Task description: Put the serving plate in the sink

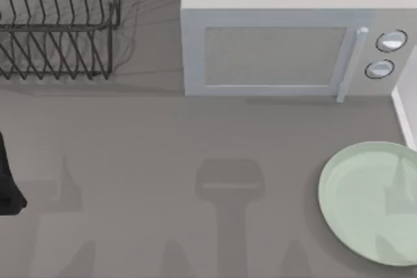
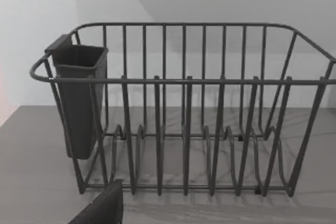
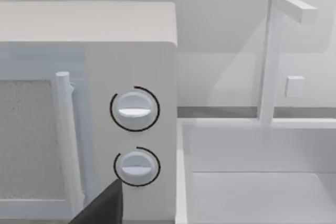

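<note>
While a dark part of the left arm (image 1: pixel 8 183) shows at the table's far left edge in the top view, its fingers are out of sight, so the grip state of the left gripper cannot be told. A dark wedge at the lower edge of the left wrist view is prob. part of that gripper; not enough shows to judge. Same finding for the right gripper: a like dark wedge sits at the lower edge of the right wrist view, state not determinable.

Left wrist view faces the black wire dish rack (image 2: pixel 184 114), upright on the grey table (image 1: pixel 163 161), w/ a dark cutlery cup (image 2: pixel 79 98) hung on one end of its rail. In the top view the rack (image 1: pixel 58 24) stands at the back left.

Right wrist view faces the white microwave (image 3: pixel 89 103): door shut, vertical handle (image 3: pixel 65 145), two round knobs (image 3: pixel 135 109) one above the other. Just beside the microwave is the sink (image 3: pixel 252 182), a white basin w/ a white tap (image 3: pixel 270 56) at its back rim. In the top view its thin white rim (image 1: pixel 405 118) shows at the right edge, next to the microwave (image 1: pixel 287 37).

The serving plate (image 1: pixel 371 203), pale mint-green, lies flat on the table at front right, in front of the sink rim and apart from the microwave. Nothing touches it.
</note>
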